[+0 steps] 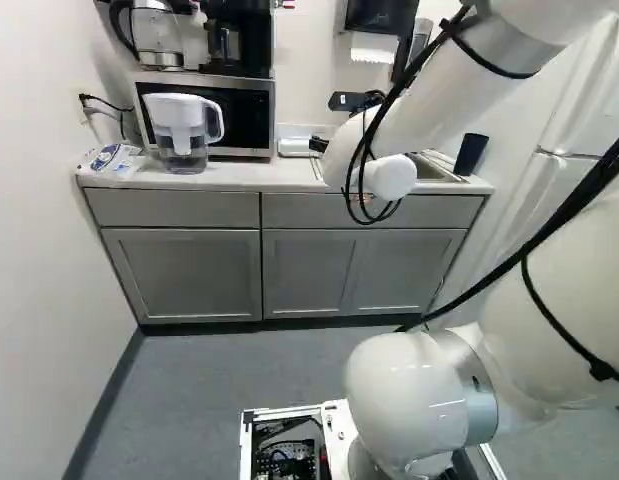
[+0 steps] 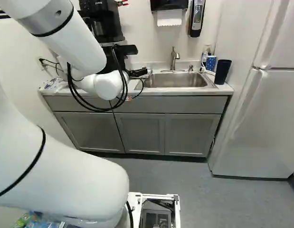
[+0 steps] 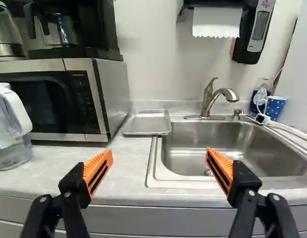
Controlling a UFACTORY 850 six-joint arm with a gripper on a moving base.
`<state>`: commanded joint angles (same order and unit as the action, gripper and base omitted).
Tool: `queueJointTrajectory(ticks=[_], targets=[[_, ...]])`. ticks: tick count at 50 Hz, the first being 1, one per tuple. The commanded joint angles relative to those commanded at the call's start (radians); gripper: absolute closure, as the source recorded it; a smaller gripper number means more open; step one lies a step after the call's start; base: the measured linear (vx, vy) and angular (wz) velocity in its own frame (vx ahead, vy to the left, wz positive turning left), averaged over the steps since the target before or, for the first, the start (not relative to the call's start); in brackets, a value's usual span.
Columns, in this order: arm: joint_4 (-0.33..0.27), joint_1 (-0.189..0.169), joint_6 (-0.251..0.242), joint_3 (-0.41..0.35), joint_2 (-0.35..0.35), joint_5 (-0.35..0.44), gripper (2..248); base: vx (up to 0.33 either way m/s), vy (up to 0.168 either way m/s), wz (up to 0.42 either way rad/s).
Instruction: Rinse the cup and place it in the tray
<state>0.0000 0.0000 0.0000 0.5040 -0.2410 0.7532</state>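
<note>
My gripper (image 2: 138, 72) reaches over the counter left of the sink in the right base view, partly hidden by the arm. In the wrist view the gripper (image 3: 159, 166) is open, its orange pads wide apart with nothing between them. A shallow metal tray (image 3: 147, 123) lies ahead, between microwave and sink. The steel sink (image 3: 217, 146) has a faucet (image 3: 213, 99) behind it. A tall dark cup (image 2: 222, 71) stands on the counter right of the sink in the right base view. Beside it is a blue dotted cup (image 2: 211, 62), also seen in the wrist view.
A water pitcher (image 1: 181, 130) stands before the microwave (image 3: 69, 96), with a kettle (image 1: 156, 35) and coffee maker on top. A white cable (image 3: 287, 130) crosses the counter near the dotted cup. A paper towel dispenser (image 2: 169, 4) hangs above; a fridge (image 2: 260, 118) stands at the right.
</note>
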Motion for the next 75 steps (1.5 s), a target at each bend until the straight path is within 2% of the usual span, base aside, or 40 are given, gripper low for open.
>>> queueJointTrajectory(ticks=[75], targets=[[0.0, 0.0, 0.0, 0.192, 0.035, -0.155, 3, 0.0, 0.0, 0.0]])
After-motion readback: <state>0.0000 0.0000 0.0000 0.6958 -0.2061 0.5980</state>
